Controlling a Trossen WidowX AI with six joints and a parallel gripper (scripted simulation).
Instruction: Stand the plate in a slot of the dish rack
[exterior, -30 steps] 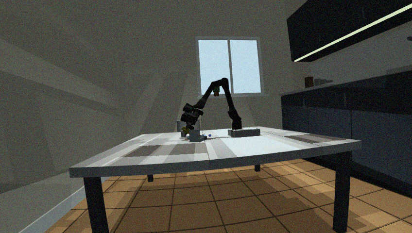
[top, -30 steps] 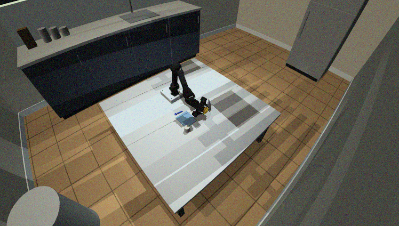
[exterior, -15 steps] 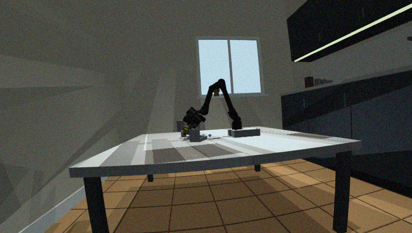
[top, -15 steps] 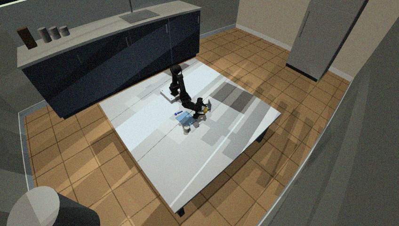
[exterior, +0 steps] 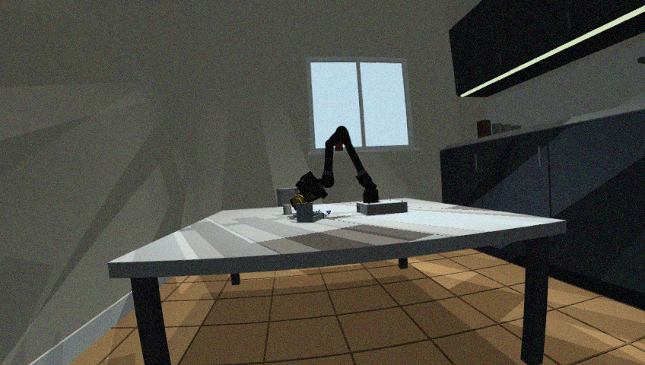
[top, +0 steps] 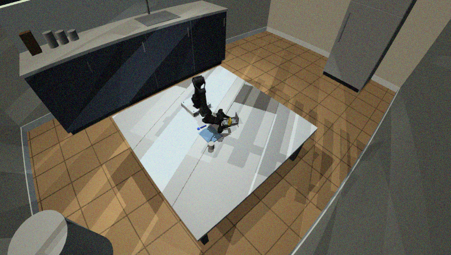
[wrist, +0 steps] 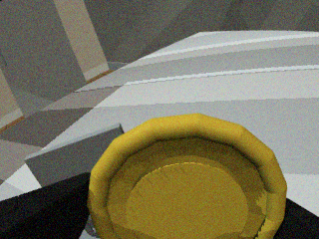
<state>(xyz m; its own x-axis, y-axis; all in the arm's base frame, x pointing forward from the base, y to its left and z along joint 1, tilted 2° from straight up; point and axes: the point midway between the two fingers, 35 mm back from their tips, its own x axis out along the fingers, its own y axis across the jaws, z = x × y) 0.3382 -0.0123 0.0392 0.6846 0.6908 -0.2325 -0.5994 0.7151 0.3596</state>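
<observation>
Several small things crowd the dish rack (top: pixel 233 120) on the grey table (top: pixel 195 189): a blue mat (top: pixel 210 134) lies just beside the rack, a blue pen-like object (top: pixel 201 127) sits at the mat's far edge toward the arm's base (top: pixel 192 107), and a pale cup (top: pixel 210 146) stands just past the mat's other end, apart from the rack. From the exterior view the rack (exterior: pixel 308 211) shows as a grey block with the cup (exterior: pixel 287 208) close beside it; the rails themselves are too small to make out.

The arm rises from its base, folds at a high elbow (exterior: pixel 340 134) and drops forward, so the wrist hangs low, right over the rack. The gripper (top: pixel 226 121) is clamped on the yellow plate (wrist: pixel 187 194), its dark fingers pressing the rim from either side. The plate faces the wrist camera, with the rack's grey wall (wrist: pixel 70 157) just behind it. Whether the plate touches the rack cannot be told.
</observation>
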